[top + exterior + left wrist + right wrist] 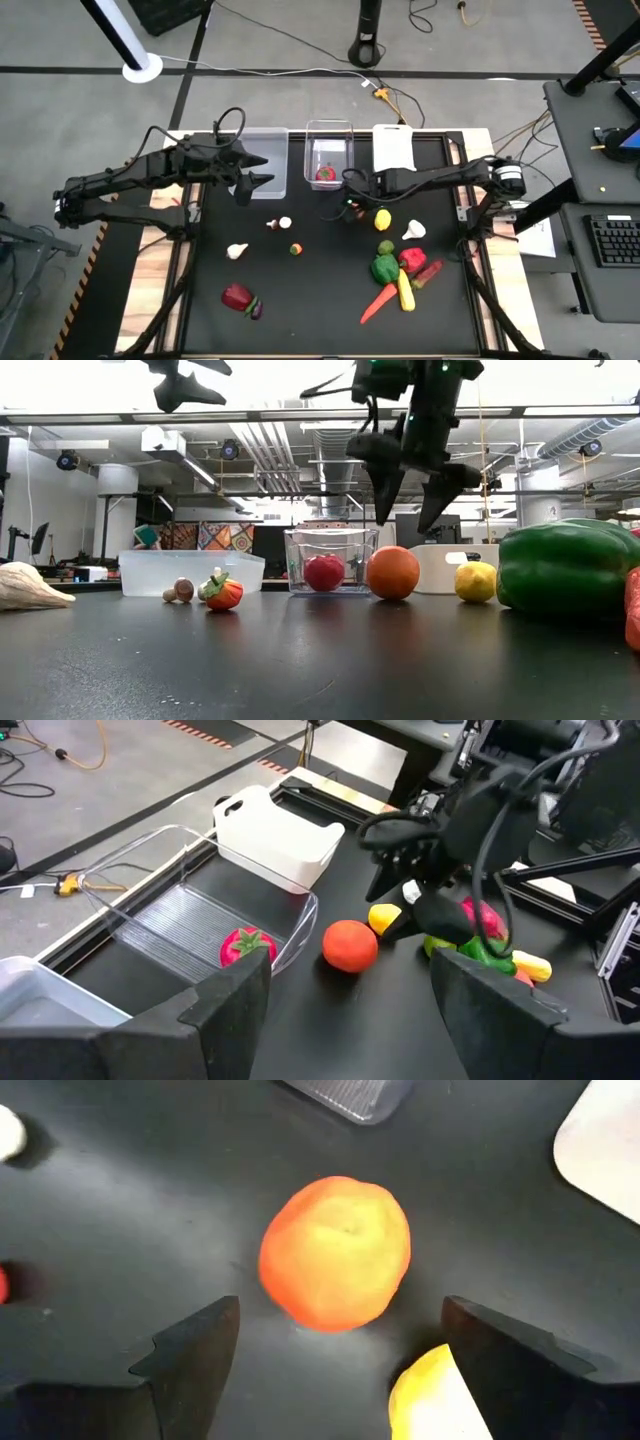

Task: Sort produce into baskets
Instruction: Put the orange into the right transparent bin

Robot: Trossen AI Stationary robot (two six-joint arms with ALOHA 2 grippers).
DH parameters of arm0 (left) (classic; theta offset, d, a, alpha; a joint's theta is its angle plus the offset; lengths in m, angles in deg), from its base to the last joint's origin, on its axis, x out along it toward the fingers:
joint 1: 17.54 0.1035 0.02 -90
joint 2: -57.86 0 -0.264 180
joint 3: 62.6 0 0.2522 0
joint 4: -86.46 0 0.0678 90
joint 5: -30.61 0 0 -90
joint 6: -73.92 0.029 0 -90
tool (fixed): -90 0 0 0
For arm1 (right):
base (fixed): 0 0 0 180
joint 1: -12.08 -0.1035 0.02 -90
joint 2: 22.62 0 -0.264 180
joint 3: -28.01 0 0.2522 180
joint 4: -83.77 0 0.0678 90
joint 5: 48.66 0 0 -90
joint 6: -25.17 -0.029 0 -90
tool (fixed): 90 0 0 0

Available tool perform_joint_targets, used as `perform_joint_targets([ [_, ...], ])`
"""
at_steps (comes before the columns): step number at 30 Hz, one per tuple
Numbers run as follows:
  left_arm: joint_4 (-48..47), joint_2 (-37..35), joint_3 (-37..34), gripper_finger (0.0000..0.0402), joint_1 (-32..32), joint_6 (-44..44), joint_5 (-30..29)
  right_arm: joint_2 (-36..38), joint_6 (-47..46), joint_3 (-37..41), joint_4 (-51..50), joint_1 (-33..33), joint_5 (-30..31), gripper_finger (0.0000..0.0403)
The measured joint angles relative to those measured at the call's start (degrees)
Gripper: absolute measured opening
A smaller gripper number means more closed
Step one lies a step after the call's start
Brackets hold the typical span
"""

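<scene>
The right tool [340, 1370] hangs spread above the orange [336, 1266] on the tabletop [320, 300], just beside the lemon [432, 1395]; descending off-centre, a finger could nudge the round fruit and roll it away
</scene>
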Motion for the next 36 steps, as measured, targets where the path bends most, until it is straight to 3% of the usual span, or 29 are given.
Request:
perform_joint_targets([
  [17, 1.2, 3.2, 0.0, 0.0255, 0.1, -1.0, -0.5, -6.6, 4.1, 0.1, 5.0, 3.0, -4.4, 0.0324],
  [27, 1.6, 3.6, 0.0, 0.0255, 0.1, -1.4, -1.3, -6.2, 4.9, 0.2, 5.3, 2.9, -4.5, 0.0256],
  [36, 1.6, 3.3, 0.0, 0.0255, 0.1, -3.4, -1.9, 2.6, 7.3, 0.1, 8.8, 2.3, -17.6, 0.0243],
])
